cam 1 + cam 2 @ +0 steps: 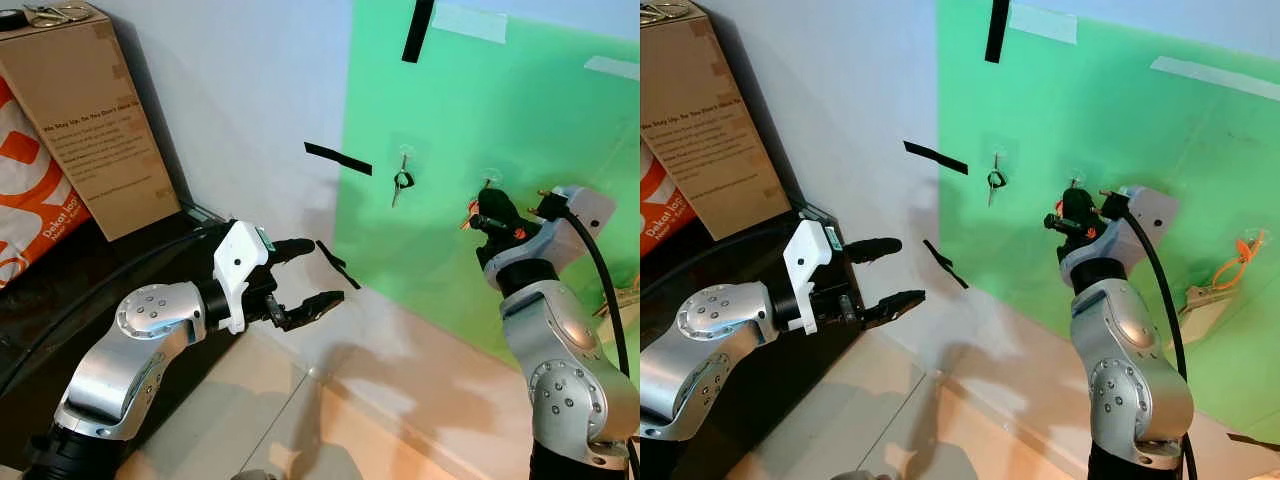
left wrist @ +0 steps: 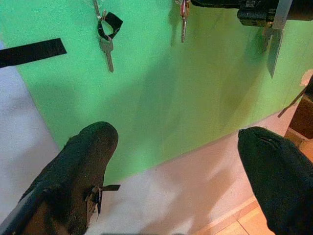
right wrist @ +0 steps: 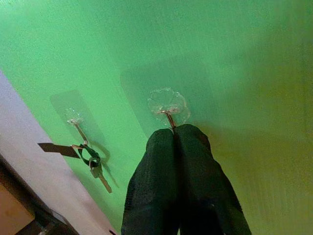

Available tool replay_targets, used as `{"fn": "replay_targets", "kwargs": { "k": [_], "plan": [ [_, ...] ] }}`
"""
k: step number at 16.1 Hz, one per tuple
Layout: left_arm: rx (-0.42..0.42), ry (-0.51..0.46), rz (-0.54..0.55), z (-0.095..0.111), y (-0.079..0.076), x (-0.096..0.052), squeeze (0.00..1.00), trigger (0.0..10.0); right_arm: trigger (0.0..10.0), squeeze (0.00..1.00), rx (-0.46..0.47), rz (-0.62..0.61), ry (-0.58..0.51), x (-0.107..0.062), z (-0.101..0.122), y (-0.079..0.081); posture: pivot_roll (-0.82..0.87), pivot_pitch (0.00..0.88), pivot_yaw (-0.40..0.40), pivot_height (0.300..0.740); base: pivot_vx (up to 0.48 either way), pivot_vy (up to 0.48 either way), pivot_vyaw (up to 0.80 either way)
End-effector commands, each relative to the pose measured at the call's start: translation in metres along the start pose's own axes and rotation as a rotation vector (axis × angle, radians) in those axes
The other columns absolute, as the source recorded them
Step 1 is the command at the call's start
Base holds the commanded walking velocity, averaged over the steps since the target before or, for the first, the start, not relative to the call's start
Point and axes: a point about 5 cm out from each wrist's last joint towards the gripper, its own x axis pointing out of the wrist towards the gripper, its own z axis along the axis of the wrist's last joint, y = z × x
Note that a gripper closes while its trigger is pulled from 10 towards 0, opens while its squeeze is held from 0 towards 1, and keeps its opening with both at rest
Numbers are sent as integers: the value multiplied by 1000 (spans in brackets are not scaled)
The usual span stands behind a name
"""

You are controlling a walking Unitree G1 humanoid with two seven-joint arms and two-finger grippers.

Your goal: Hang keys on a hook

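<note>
Right gripper (image 3: 174, 134) (pinched together) at hook (image 3: 167, 105)

Left gripper (image 2: 178, 171) fingers spread wide, facing green board (image 2: 195, 88); key (image 2: 106, 46) hanging near its top edge.

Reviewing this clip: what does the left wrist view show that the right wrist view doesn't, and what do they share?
Left wrist view: the left claw open, fingers wide apart, facing the wall from a distance; a red-ringed key hanging just under the right claw's fingers, and white wall below the green sheet.

Right wrist view: the right claw shut, its tips against the clear adhesive hook; whether it grips the key is hidden.

Both: the green sheet, the black tape strip, and the other key with a black tag hanging on its own hook.
</note>
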Motion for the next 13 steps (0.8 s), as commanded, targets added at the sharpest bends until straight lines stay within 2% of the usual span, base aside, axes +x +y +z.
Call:
{"fn": "replay_targets", "kwargs": {
  "k": [1,3,5,6,13],
  "plan": [
    [7,-3,-8,2,1,1,0,10000,10000,0,-14,-134,113,-1,-19,-21,-42,0,28,740,0,0,0],
    [9,-3,-9,3,1,2,0,10000,10000,0,-33,-149,126,-1,-19,-21,-44,0,30,740,0,0,0],
    [10,-2,-10,3,1,2,0,10000,10000,0,-100,-147,154,-1,-22,-20,-44,0,30,740,0,0,0],
    [10,0,-11,3,1,2,0,10000,10000,0,-169,-128,185,-2,-25,-16,-44,0,30,740,0,0,0],
    [13,0,-7,4,1,3,0,10000,10000,0,-223,-102,225,-2,-32,-8,-36,0,21,740,0,0,0]
  ]
}}
